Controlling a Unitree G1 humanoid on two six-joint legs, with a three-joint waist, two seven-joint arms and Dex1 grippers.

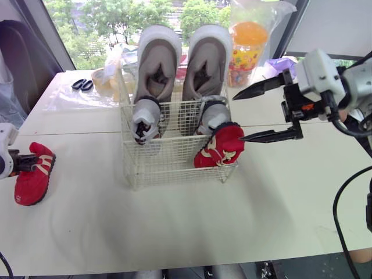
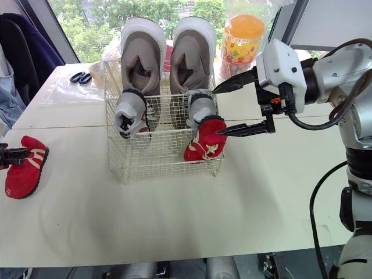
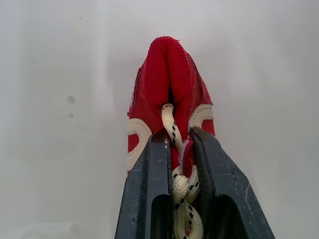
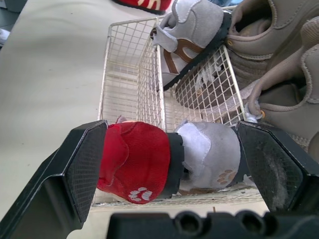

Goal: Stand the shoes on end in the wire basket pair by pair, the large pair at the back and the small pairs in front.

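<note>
Left wrist view: shoe (image 3: 167, 89) between fingers (image 3: 144, 199)

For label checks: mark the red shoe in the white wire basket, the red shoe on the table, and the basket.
red shoe in the basket (image 1: 220, 146): left eye view, its side
red shoe on the table (image 1: 32, 181): left eye view, its upper
white wire basket (image 1: 157, 165): left eye view, front wall

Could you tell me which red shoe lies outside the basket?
The red shoe in the left end effector, at the table's left; the other red shoe is in the basket.
</note>
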